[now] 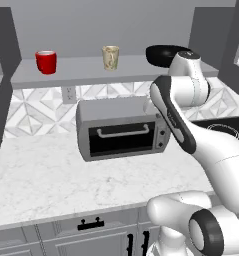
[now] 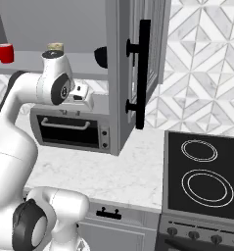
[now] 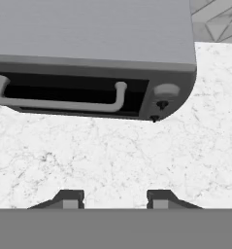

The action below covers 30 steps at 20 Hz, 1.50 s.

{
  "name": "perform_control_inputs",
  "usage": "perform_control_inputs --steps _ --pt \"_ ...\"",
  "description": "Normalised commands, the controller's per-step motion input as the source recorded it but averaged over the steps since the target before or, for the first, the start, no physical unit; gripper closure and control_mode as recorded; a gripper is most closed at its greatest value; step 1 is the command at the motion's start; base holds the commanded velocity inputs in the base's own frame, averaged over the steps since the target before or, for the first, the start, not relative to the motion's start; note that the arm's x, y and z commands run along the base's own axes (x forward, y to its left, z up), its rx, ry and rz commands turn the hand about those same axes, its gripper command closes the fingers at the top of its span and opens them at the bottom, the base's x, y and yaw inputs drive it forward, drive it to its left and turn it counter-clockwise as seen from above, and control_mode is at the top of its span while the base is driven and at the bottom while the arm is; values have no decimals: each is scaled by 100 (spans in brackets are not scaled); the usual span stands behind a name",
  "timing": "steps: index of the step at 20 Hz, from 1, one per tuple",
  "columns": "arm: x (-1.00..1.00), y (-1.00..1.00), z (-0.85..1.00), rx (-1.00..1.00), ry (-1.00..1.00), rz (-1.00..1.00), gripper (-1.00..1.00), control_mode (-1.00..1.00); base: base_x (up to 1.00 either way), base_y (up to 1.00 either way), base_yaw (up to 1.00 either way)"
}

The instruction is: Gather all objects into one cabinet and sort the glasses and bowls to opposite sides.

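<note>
Overhead, from left to right in the left base view: a tall grey cabinet door (image 1: 1, 75) standing open at the far left, then the plain grey shelf (image 1: 86, 72) of the wall cabinet, carrying the glossy red cup (image 1: 46, 62) toward its left end and the beige patterned tumbler (image 1: 110, 57) upright near its middle, well apart from each other. Further right on the same shelf, a dark round bowl-like thing (image 1: 161, 54), partly hidden behind the white arm (image 1: 181, 115); true colour hard to tell. Below the shelf, a white wall tiled in a diamond pattern (image 1: 41, 107) with a socket plate (image 1: 69, 93). Then the bench (image 1: 66, 180), white marble with grey veins, bearing a grey toaster oven (image 1: 122, 130) with dark glass door, pale bar handle and knobs at its right. Under the bench front, grey base cabinets with short black handles (image 1: 90, 224). From the right base view, further right: another grey cabinet door (image 2: 133, 68) swung open with a long black bar handle (image 2: 143, 73), more diamond tile behind it, and a black cooktop (image 2: 204, 171) with ringed burners set into the bench at the far right. In the hand view, the hand (image 3: 112, 199) looking down at bare marble just in front of the toaster oven, finger tips (image 3: 70, 199) parted to a middling gap, holding nothing, clear of the oven.
</note>
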Motion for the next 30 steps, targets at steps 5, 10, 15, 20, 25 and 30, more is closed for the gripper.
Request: perform_control_inputs --steps 5,10,15,20,25,30 --pt "0 0 0 0 0 0 -100 100 0 0 0" --pt "0 0 0 0 0 0 -100 100 -71 0 0" --pt "0 0 0 0 0 0 -100 100 -100 0 0" --pt "0 0 0 0 0 0 -100 100 -77 3 3" --pt "0 0 0 0 0 0 -100 100 -12 43 19" --pt "0 0 0 0 0 0 -100 100 -17 58 56"
